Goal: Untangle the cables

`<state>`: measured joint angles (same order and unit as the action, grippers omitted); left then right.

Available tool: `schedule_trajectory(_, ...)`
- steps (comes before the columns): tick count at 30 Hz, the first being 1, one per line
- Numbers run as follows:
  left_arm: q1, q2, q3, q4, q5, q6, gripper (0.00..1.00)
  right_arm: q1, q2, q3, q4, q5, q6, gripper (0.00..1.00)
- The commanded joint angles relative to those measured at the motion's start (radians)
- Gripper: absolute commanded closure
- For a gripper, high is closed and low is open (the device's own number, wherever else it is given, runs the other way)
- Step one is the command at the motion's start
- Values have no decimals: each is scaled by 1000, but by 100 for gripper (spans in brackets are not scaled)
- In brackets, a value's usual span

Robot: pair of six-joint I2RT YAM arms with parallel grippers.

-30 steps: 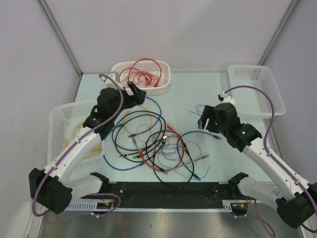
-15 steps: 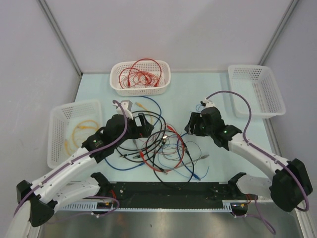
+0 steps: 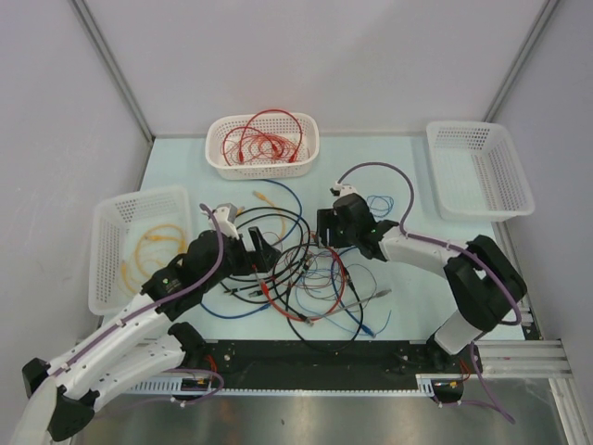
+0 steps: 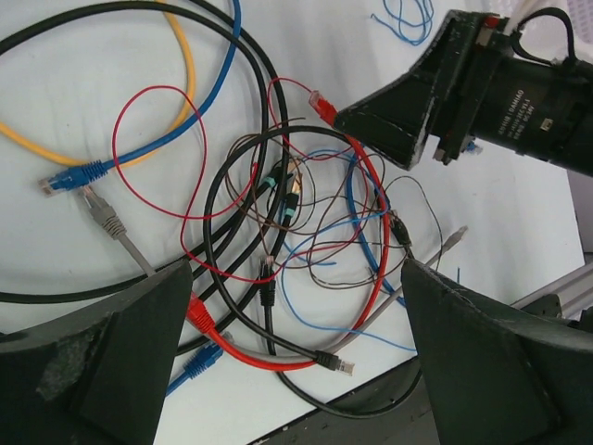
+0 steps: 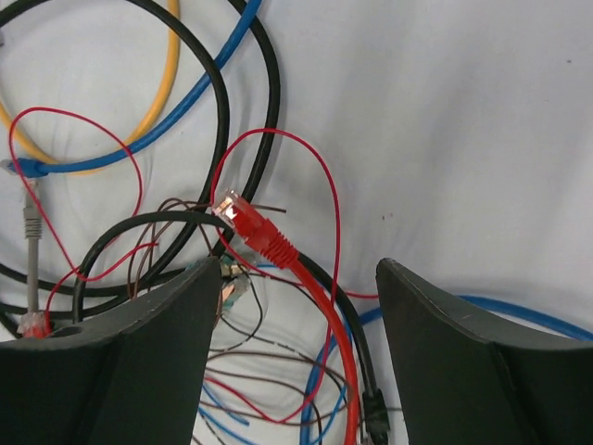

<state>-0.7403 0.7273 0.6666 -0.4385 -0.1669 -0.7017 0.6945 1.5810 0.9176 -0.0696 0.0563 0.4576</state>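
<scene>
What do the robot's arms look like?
The left arm and right arm have white links, black joints and a purple hose each. The left end effector and right end effector are black with wedge fingers; the right bears white lettering.

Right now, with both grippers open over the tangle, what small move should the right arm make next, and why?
Probably lower the right gripper and close on the red cable just behind its plug. In the right wrist view that plug sits between the open jaws, end free, lying over the black cable, so it looks the easiest strand to lift out.
</scene>
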Motion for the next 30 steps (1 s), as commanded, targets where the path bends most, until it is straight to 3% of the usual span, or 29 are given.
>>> schedule_trajectory(1,-1,-9,-13,-16,24,-12,0,8,83,50,65,22,-27,27)
schedule_trajectory(6,1,-12,-27,-14,21,-5,0,11,172,89,80,34,-34,30)
schedule_trajectory(9,-1,-16,-30,-16,15,-5,1,11,182,101,76,82,-37,52)
schedule_trajectory(10,1,-20,-30,-17,10,-5,0,16,165,101,41,115,-33,65)
schedule_trajectory(14,-1,-43,-28,-6,-8,-1,1,89,22,99,30,259,-95,75)
schedule_trajectory(20,-1,-55,-12,35,-32,24,0,172,-232,99,-16,301,-123,98)
schedule_trajectory(27,-1,-60,33,141,-17,115,0,194,-502,118,-165,306,-67,100)
schedule_trajectory(30,-1,-107,-27,331,84,181,0,194,-559,147,-220,309,-28,100)
